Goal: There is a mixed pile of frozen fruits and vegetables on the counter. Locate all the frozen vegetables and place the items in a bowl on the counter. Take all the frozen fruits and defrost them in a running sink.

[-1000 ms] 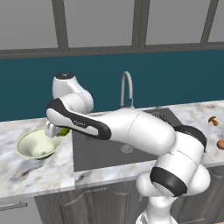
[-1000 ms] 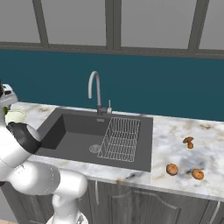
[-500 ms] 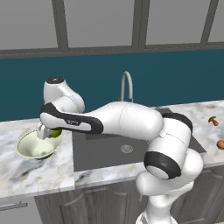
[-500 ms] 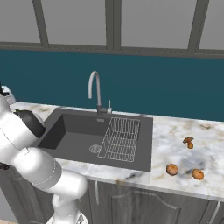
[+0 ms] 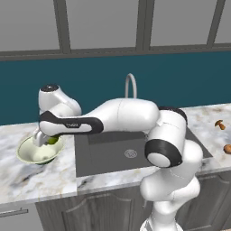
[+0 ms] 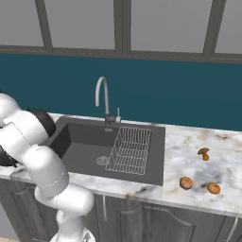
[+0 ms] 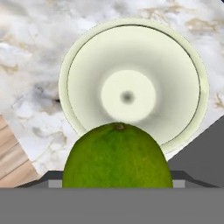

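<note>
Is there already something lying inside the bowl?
No, the bowl is bare inside; the green ball sits in the gripper above it.

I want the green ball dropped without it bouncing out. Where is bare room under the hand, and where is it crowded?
The bowl is bare inside, right below the green ball held in the gripper. Bare marble counter surrounds it, with the sink beside. It is crowded right of the sink: mushroom piece and two orange pieces.

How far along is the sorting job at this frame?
Done: nothing yet; the bowl is empty. In hand: the gripper holds the green ball above the bowl. Left: the mushroom piece and two orange fruits lie on the counter; the sink holds none.
</note>
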